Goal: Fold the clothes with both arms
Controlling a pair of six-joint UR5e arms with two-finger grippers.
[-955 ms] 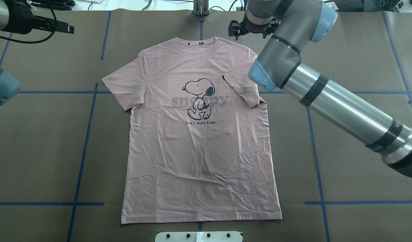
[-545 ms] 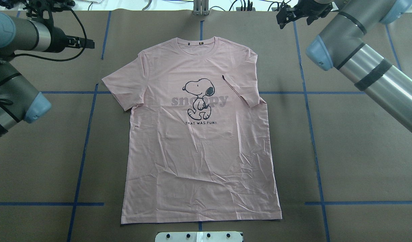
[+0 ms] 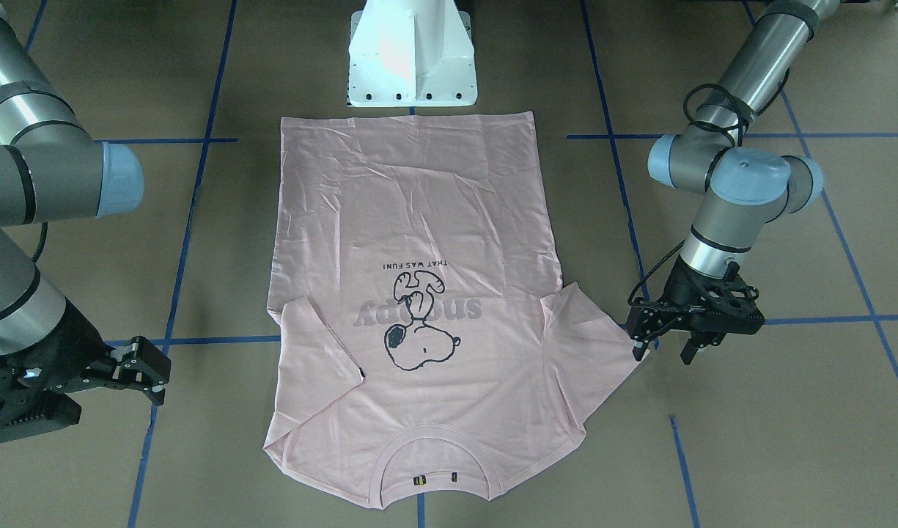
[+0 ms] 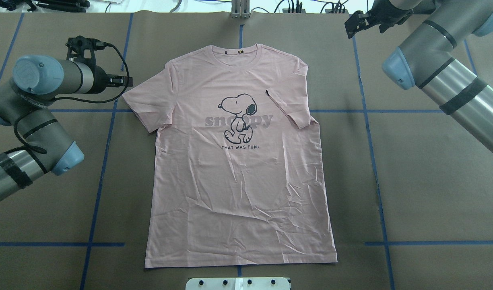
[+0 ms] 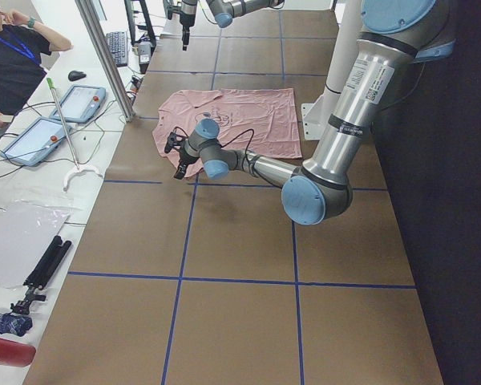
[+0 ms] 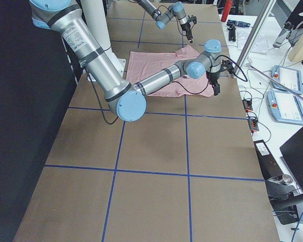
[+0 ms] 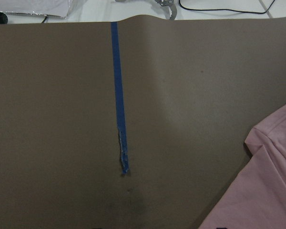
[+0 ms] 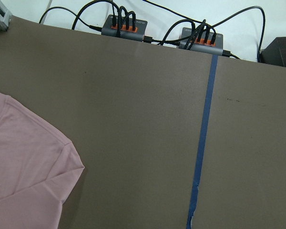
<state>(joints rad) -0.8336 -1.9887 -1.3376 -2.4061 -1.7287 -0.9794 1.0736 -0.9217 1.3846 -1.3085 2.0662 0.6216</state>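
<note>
1. The T-shirt (image 4: 238,181) is laid flat and print-up on the brown-covered table (image 4: 431,193). Its collar (image 4: 239,54) is turned away from the white pedestal (image 3: 412,51), and its hem is placed just in front of that pedestal.
2. The left sleeve (image 4: 143,104) is spread out flat, while the right sleeve (image 4: 288,106) is folded inward over the chest, beside the cartoon dog (image 4: 238,119).
3. The left gripper (image 3: 663,352) is held pointing down with its fingers well parted and nothing gripped between them. One finger is seen right at the tip of the left sleeve; whether the cloth is touched cannot be told.
4. The right gripper (image 3: 154,375) is likewise parted and empty. It is held over bare table, clear of the shirt, out past the shoulder with the folded sleeve.
5. The table cover is crossed by blue tape lines (image 4: 97,193).
</note>
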